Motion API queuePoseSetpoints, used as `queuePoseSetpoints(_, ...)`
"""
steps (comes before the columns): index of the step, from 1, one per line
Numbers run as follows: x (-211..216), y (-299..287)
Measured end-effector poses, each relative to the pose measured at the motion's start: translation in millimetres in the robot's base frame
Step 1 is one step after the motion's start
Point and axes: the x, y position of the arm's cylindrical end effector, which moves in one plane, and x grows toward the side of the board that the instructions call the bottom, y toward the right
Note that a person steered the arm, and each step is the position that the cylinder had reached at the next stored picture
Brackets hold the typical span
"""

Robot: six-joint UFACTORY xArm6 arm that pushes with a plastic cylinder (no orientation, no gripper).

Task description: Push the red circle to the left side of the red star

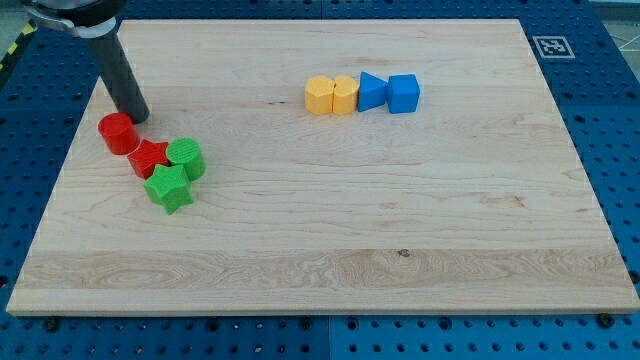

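The red circle sits at the board's left, touching the upper left side of the red star. My tip stands just above and to the right of the red circle, very close to it or touching it. The rod leans up to the view's top left. A green circle touches the red star's right side. A green star sits just below the red star.
A row of blocks lies at the top middle: a yellow hexagon, a yellow heart-like block, a blue triangle and a blue cube. The wooden board lies on a blue pegboard table.
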Motion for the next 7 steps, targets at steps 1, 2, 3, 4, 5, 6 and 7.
queuePoseSetpoints(1,7.3,0.0)
queuePoseSetpoints(2,8.5,0.0)
queuePoseSetpoints(3,7.3,-1.4)
queuePoseSetpoints(4,7.0,-1.8)
queuePoseSetpoints(5,7.0,-11.1)
queuePoseSetpoints(6,7.3,-21.8)
queuePoseSetpoints(7,13.1,-25.4)
